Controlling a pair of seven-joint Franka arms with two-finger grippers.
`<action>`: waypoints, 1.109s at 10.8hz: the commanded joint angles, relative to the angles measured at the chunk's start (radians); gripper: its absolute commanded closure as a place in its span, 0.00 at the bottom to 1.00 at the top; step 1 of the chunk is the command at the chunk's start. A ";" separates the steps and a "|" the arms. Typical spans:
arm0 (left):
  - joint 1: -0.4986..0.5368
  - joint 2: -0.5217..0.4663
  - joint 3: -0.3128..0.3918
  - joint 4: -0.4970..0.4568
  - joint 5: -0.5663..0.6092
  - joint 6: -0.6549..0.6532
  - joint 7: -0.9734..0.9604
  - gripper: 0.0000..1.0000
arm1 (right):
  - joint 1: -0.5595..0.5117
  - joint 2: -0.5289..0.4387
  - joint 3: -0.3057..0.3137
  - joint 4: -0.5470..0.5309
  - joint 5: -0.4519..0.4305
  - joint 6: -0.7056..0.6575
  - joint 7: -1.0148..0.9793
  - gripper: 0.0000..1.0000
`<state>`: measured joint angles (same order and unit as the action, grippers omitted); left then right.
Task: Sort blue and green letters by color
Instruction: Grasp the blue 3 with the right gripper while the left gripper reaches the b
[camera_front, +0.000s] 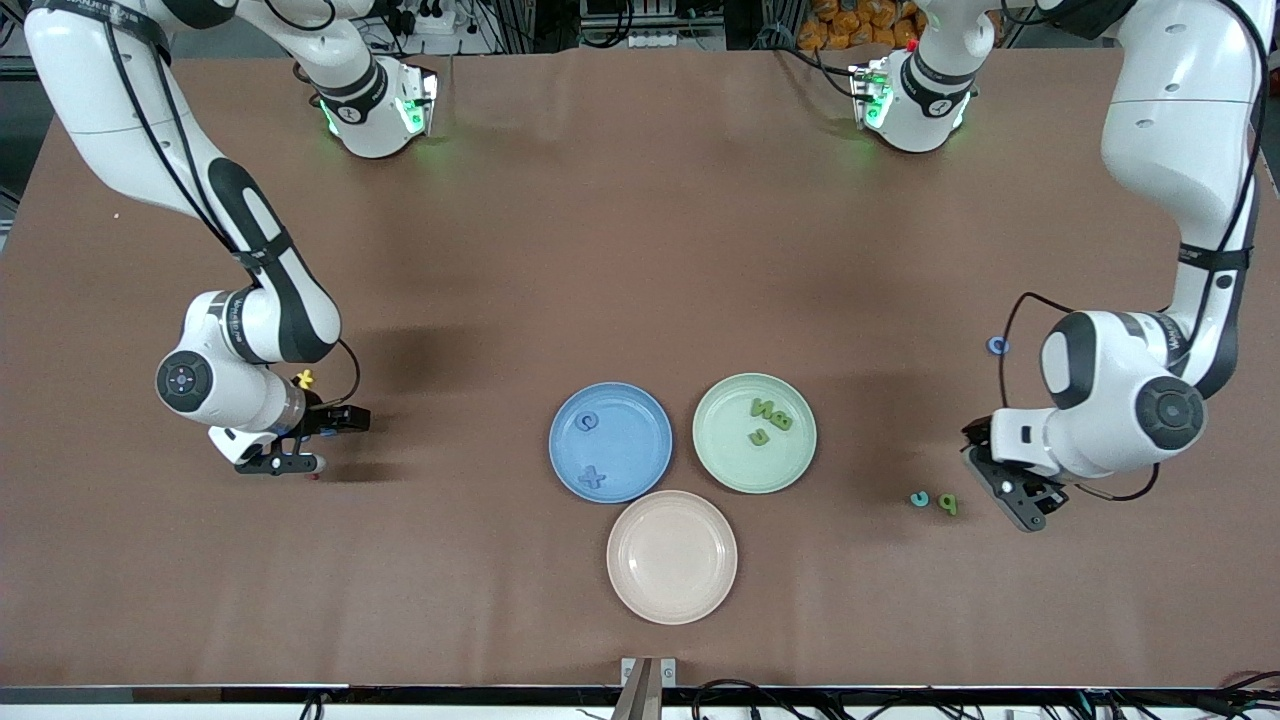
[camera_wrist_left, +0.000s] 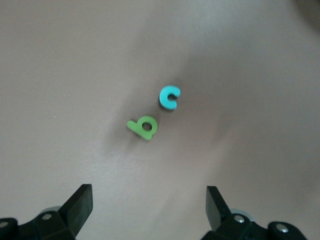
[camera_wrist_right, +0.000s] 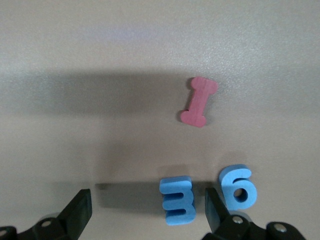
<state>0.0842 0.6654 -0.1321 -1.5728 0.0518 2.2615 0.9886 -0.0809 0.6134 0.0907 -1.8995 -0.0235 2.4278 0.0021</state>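
A blue plate (camera_front: 640, 410) holds a blue c (camera_front: 588, 421) and a blue x (camera_front: 592, 477). A green plate (camera_front: 725, 455) holds olive green N (camera_front: 763, 407), B (camera_front: 781, 421) and n (camera_front: 758, 437). My right gripper (camera_front: 310, 445) is open low over the table at the right arm's end. In the right wrist view (camera_wrist_right: 148, 210) a blue E (camera_wrist_right: 177, 200) lies between its fingers, close to one finger (camera_wrist_right: 214, 210), with a blue g (camera_wrist_right: 238, 186) just outside. My left gripper (camera_front: 1015, 490) is open and empty (camera_wrist_left: 149, 210) beside a green p (camera_front: 947, 504) (camera_wrist_left: 143, 126) and a teal c (camera_front: 918, 498) (camera_wrist_left: 169, 97).
An empty pink plate (camera_front: 672, 600) sits nearest the front camera. A yellow k (camera_front: 305, 379) and a dark red letter (camera_front: 313, 477) (camera_wrist_right: 198, 101) lie by my right gripper. A small blue ring-shaped letter (camera_front: 997, 346) lies near the left arm.
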 joint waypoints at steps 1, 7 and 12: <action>0.022 -0.009 -0.001 -0.010 -0.058 0.025 0.289 0.00 | -0.013 -0.029 0.007 -0.036 -0.013 0.010 -0.010 0.05; 0.005 0.048 -0.034 0.019 -0.049 0.050 0.358 0.00 | -0.023 -0.034 0.007 -0.039 -0.013 0.013 -0.076 1.00; -0.009 0.146 -0.034 0.054 -0.015 0.144 0.358 0.00 | 0.022 -0.040 0.007 0.000 -0.001 -0.001 -0.007 1.00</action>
<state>0.0780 0.7570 -0.1661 -1.5535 0.0187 2.3634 1.3181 -0.0875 0.5977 0.0865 -1.9044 -0.0252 2.4306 -0.0652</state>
